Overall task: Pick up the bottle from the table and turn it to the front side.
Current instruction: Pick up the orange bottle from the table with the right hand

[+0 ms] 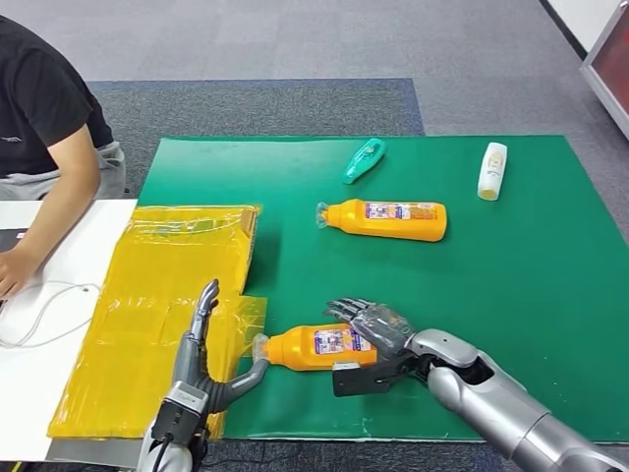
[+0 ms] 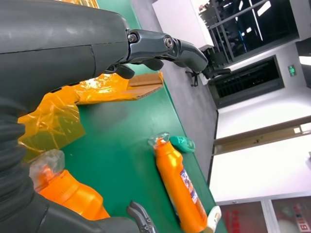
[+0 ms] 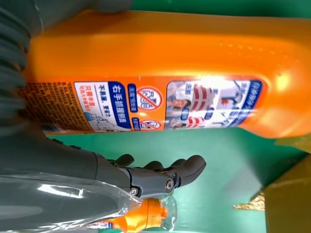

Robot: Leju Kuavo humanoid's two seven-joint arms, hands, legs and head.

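The near orange bottle (image 1: 315, 347) lies on its side at the front edge of the green desk (image 1: 548, 295). The right hand (image 1: 371, 339) is at its base end, fingers over the body and thumb beneath; whether it is clamped cannot be told. The left hand (image 1: 203, 369) is spread, empty, thumb beside the cap. Lift and turn appear outstanding. A second orange bottle (image 1: 385, 219), teal bottle (image 1: 364, 160), white bottle (image 1: 491, 170) lie well apart; yellow-taped cardboard box adjoins the cap.

office: grey carpet (image 1: 297, 39), glass partitions (image 2: 256, 24)
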